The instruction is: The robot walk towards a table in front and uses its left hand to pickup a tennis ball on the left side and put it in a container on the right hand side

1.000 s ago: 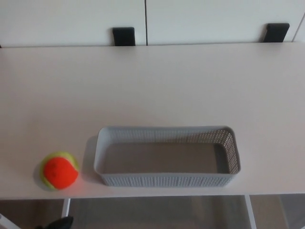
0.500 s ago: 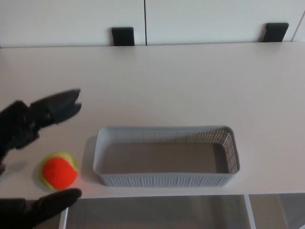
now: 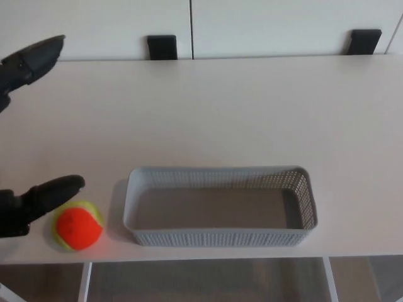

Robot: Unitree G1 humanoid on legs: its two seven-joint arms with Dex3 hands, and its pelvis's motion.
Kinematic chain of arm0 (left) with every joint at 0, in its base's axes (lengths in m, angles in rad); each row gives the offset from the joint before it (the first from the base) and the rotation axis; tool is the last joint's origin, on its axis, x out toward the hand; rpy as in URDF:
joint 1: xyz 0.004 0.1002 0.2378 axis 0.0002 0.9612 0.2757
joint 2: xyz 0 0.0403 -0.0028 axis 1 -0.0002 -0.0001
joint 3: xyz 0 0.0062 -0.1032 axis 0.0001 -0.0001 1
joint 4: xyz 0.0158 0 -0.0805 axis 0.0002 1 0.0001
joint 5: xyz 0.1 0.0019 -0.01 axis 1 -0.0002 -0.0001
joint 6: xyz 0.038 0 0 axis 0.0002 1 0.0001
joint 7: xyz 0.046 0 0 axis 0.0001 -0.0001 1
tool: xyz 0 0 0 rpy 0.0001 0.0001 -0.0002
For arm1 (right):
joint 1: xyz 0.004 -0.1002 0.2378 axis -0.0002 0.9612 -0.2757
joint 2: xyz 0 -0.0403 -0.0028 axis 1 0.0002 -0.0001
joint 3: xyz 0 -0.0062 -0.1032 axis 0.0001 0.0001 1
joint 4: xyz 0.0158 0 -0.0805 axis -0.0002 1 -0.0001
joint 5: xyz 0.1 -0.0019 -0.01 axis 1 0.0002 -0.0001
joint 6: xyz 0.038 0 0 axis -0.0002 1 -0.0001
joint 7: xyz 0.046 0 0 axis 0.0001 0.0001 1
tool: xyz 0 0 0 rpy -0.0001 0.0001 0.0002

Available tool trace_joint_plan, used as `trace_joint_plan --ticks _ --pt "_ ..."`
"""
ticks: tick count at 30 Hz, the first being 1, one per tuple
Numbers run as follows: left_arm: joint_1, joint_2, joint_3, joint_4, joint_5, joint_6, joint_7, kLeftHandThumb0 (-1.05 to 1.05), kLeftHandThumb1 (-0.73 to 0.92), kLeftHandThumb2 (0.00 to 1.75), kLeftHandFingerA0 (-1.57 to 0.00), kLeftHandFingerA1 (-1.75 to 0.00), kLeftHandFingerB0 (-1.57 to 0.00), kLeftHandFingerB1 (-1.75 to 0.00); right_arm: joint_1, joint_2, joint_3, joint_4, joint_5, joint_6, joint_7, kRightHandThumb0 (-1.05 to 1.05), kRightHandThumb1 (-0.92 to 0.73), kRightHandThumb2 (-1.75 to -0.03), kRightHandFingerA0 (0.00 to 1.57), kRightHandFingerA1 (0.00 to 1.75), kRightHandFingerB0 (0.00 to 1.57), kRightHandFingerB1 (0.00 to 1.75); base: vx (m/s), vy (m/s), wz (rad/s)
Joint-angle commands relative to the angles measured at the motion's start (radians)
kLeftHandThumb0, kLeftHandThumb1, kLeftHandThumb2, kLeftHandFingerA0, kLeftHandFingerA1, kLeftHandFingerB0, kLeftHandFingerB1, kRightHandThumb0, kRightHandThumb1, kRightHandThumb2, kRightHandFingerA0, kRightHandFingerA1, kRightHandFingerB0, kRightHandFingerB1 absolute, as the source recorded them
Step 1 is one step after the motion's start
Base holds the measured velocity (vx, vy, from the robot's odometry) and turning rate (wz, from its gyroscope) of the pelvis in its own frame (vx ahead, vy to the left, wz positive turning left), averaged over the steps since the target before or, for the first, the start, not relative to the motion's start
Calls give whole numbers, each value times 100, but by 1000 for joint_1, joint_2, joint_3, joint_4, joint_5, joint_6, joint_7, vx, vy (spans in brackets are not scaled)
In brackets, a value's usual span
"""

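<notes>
An orange and yellow-green tennis ball (image 3: 77,226) lies near the table's front left edge. My left hand (image 3: 22,135) comes in from the picture's left, open, its fingers spread wide. One black finger (image 3: 33,63) reaches up at the far left, while the thumb (image 3: 45,196) lies low, just above and left of the ball. Right of the ball stands a long grey perforated basket (image 3: 220,238), with nothing inside. The right hand does not show.
The pale table (image 3: 252,107) stretches back to a white wall. Two small black blocks stand at its far edge. Below the front edge, white table legs and the floor show.
My left hand has risen from below the picture and moved up and left, its fingers spreading wider apart. The ball and basket have stayed where they were.
</notes>
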Motion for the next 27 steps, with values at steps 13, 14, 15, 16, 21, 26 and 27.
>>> trace_joint_plan --ticks 13,14,15,16,21,26,27 --pt "13 107 -200 380 302 -68 4 -53 35 69 0 -16 -5 -12 -25 -10 -30 20 33 31 2 -17 -50 -54 57 44 41 38 0 0 0" --pt "11 107 -209 399 319 -73 12 -55 35 71 0 -19 -3 -13 -26 -10 -29 20 32 33 1 -16 -50 -54 56 43 41 38 0 0 0" --pt "10 106 -213 407 326 -77 16 -55 35 71 0 -19 -3 -13 -26 -10 -29 20 32 34 1 -16 -50 -54 56 43 41 38 0 0 0" --pt "4 104 -220 417 322 -74 14 -53 35 70 0 -20 -3 -13 -33 -9 -30 29 32 31 -1 -16 -50 -54 57 44 41 38 0 0 0" --pt "-10 87 -250 461 337 -80 35 -49 33 70 0 -30 -6 -23 -46 -10 -35 58 38 16 8 -17 -49 -54 57 43 41 38 0 0 0" --pt "-32 56 -255 519 381 -123 115 -51 36 63 -7 -36 -11 -27 -49 -9 -40 42 55 37 22 -12 -52 -55 58 44 39 37 0 0 0" --pt "-38 50 -256 535 390 -130 130 -44 29 69 -1 -42 -7 -36 -49 -12 -32 39 46 37 16 -13 -52 -55 59 44 39 37 0 0 0"
